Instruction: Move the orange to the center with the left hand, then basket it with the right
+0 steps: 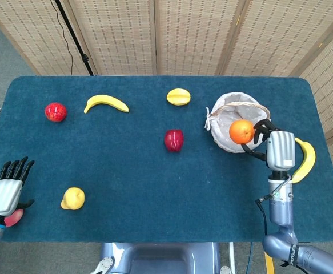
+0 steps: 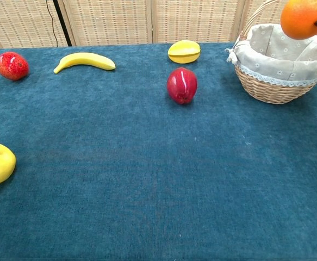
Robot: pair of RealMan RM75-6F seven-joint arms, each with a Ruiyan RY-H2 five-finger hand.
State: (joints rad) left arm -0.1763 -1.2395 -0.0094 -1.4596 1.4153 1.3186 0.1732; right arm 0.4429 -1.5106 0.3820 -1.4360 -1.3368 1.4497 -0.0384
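Holding orange [image 1: 241, 131], right robot hand [image 1: 272, 145] mostly cropped chest-side

Right robot hand [image 1: 269, 144]: pale silver-grey ribbed back plate, black fingers [image 1: 257, 130]. Wrist narrows to a slim silver collar, then a blue-grey metallic forearm with a rounded elbow housing; a thin black cable runs alongside it. Left robot hand [image 1: 6, 189]: same silver ribbed back, black fingers, a pink-red patch beneath, blue-grey cuff. Blue-grey torso at the table's near edge.
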